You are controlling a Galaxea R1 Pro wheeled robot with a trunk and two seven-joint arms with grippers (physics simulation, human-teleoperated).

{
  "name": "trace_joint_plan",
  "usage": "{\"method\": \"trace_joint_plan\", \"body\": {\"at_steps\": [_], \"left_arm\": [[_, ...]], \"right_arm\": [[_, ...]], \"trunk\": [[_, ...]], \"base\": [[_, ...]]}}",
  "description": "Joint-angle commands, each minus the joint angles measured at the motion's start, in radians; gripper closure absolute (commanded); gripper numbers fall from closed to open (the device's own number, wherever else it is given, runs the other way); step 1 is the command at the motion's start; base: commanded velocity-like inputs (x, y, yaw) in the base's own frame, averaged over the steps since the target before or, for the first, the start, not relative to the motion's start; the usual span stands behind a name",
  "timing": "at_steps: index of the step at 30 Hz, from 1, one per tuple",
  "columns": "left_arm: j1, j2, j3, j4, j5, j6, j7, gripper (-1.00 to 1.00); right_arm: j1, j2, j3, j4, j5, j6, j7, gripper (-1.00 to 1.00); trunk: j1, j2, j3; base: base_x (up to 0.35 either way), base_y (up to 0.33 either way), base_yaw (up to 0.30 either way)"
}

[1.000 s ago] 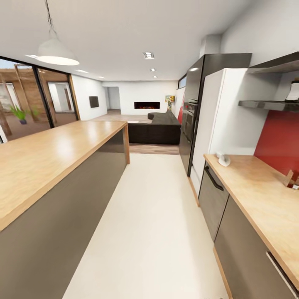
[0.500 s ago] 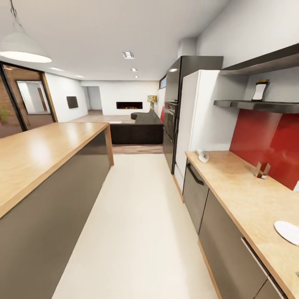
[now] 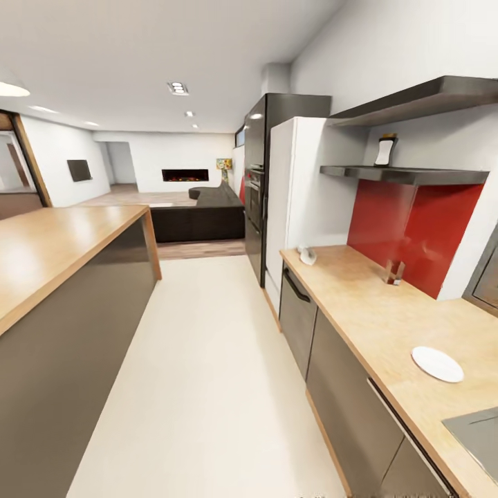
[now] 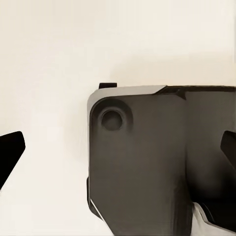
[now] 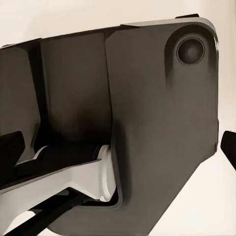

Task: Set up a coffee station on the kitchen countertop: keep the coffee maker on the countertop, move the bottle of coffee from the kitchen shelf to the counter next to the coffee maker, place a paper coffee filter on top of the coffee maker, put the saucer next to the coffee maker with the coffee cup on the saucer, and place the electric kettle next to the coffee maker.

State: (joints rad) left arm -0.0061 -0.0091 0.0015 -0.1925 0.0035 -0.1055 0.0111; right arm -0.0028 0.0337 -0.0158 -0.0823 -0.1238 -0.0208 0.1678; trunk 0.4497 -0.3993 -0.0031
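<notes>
Robot is in the kitchen aisle, in transit, head camera looking down the room. Task items are ahead and to the robot's right: the saucer [image 3: 437, 364] lies flat on the wooden tabletop [image 3: 360, 297] near its front edge, just before the sink corner [image 3: 477, 436]. The bottle of coffee [image 3: 385, 150] stands upright on the lower kitchen shelf [image 3: 404, 174], above the red backsplash [image 3: 415, 232]. A small white object [image 3: 306, 256] sits at the tabletop's far end by the fridge [image 3: 294, 200]; a small clear-and-brown item [image 3: 395, 272] stands by the backsplash, too small to identify. I can't pick out a coffee maker or kettle.

Key relation: everything lies to the right, so the right arm is likely the nearer one. The bottle's long axis is vertical and it is high up, so a raised, side-on reach looks needed.

Left gripper [image 4: 118, 152]: dark fingers [image 4: 11, 152] at opposite picture edges, spread apart, holding nothing, pale floor behind. Right fingers [image 5: 229, 146]: one tip is clear, the other murky, but they are spread apart, holding nothing.

Room: wide floor [image 3: 207, 360] between island [image 3: 62, 249] and tabletop, so the base can turn right freely.
</notes>
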Motion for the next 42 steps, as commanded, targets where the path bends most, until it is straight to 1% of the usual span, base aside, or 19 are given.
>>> {"method": "trace_joint_plan", "body": {"at_steps": [1,8,12,28,42], "left_arm": [[0.000,0.000,0.000,0.001,0.000,-0.003,0.001,-1.00],[0.000,0.000,0.000,0.001,0.000,-0.003,0.001,-1.00],[0.000,0.000,0.000,0.001,0.000,-0.003,0.001,-1.00],[0.000,0.000,0.000,0.001,0.001,-0.002,0.000,-1.00],[0.002,0.000,0.004,0.003,0.000,-0.001,-0.010,-1.00]], "right_arm": [[0.000,0.000,-0.001,0.001,-0.010,-0.002,0.004,-1.00],[0.000,0.001,0.002,0.001,-0.010,-0.002,0.004,-1.00],[0.000,0.002,0.002,0.001,-0.010,-0.003,0.004,-1.00],[0.000,0.003,0.004,0.001,-0.007,-0.003,0.006,-1.00],[0.000,0.003,0.007,0.001,-0.007,-0.004,0.006,-1.00]], "trunk": [[0.000,-0.001,-0.001],[0.000,-0.001,-0.006],[0.000,-0.001,-0.008],[0.000,-0.001,-0.007],[0.000,-0.001,0.012]], "base": [[0.000,0.000,-0.275],[0.000,0.000,-0.262],[0.000,0.000,-0.118],[0.000,0.000,-0.009],[0.000,0.000,0.000]]}}
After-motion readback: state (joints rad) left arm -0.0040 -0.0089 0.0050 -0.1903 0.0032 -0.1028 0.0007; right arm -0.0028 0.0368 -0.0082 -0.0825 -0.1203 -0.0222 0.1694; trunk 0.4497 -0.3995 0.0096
